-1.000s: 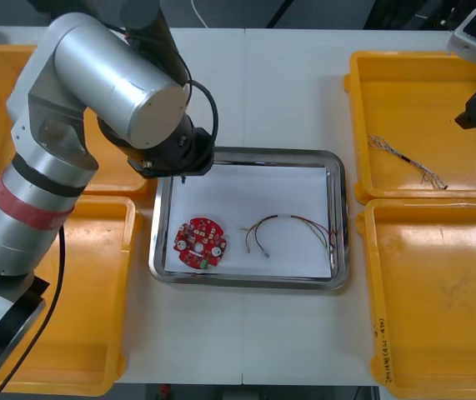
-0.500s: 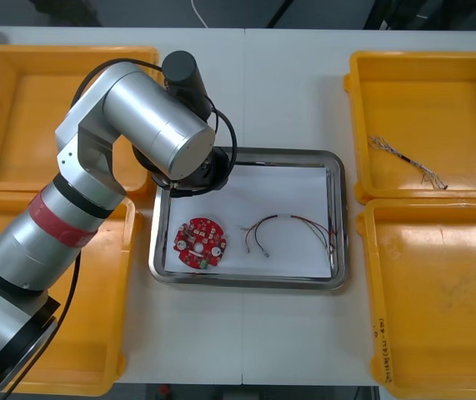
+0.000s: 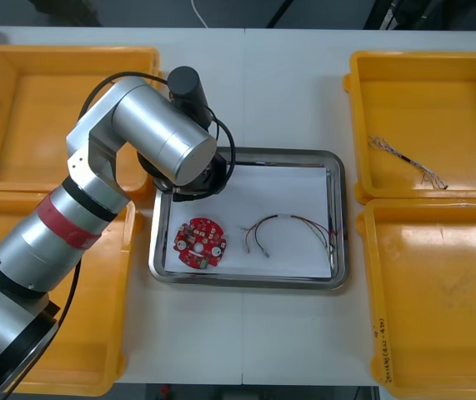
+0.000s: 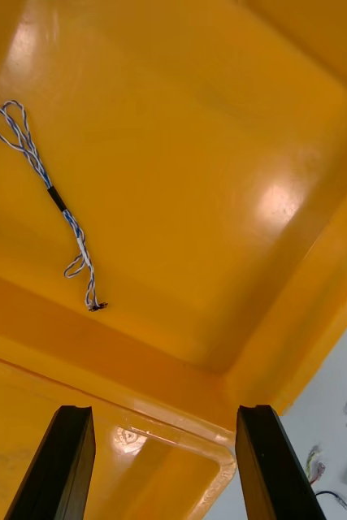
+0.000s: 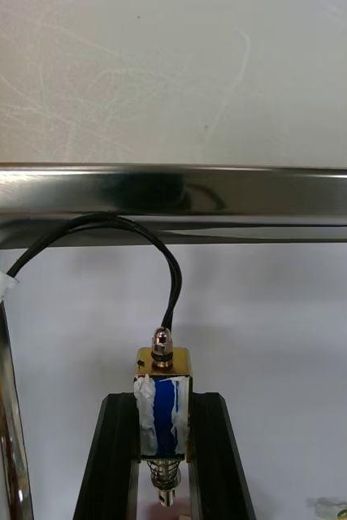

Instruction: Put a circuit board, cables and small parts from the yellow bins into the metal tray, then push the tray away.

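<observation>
Front view: the left arm point(image 3: 158, 142) reaches over the far-left corner of the metal tray point(image 3: 343, 225), which already holds a round red circuit board point(image 3: 200, 242) and a red and yellow cable point(image 3: 292, 229).

Left wrist view: the left gripper point(image 5: 163, 406) is clamped on a small metal part point(image 5: 163, 382) over the tray's white floor, just inside the rim. The part's black lead point(image 5: 132, 223) arcs free. The body looks rigid and light. Its flat sides suit gripping — the floppy lead does not.

Right wrist view: the right gripper point(image 4: 165, 418), fingers spread, hangs over a yellow bin point(image 4: 222, 162) holding a twisted blue and white cable point(image 4: 59, 203).
</observation>
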Controlling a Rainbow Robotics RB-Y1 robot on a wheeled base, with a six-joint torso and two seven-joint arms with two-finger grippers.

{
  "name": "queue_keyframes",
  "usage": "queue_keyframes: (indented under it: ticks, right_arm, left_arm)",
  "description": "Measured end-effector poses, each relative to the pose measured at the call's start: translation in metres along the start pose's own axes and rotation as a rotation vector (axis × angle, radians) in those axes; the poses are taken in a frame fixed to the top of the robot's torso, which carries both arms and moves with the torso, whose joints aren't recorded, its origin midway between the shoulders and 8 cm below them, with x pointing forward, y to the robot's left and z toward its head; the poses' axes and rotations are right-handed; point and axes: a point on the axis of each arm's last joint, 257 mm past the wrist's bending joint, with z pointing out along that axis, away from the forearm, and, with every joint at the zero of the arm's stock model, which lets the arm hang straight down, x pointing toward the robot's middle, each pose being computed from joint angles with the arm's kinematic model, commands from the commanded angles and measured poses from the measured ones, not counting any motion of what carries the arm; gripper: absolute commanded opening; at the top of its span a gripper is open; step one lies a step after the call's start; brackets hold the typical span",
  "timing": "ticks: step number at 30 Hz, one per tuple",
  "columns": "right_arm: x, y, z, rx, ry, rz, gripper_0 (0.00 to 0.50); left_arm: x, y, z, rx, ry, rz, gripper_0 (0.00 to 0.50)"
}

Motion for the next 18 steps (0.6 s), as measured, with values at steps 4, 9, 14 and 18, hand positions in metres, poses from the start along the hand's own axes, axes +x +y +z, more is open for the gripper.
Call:
queue_keyframes:
  ticks: [4,9,14,18]
  right_arm:
    - [-0.004,0.004,0.009,-0.03,0.032,0.0,0.5]
    - [-0.006,0.011,0.017,-0.065,0.057,-0.002,0.5]
    - [-0.009,0.019,0.029,-0.115,0.088,-0.043,0.5]
    - [-0.015,0.031,0.035,-0.137,0.097,-0.064,0.5]
  left_arm:
    - [0.005,0.001,0.003,-0.003,0.008,0.003,0.038]
    - [0.009,0.001,0.006,-0.001,0.012,0.003,0.468]
    - [0.009,0.002,0.006,-0.003,0.011,0.002,0.5]
    - [0.009,0.002,0.006,-0.004,0.01,0.002,0.5]
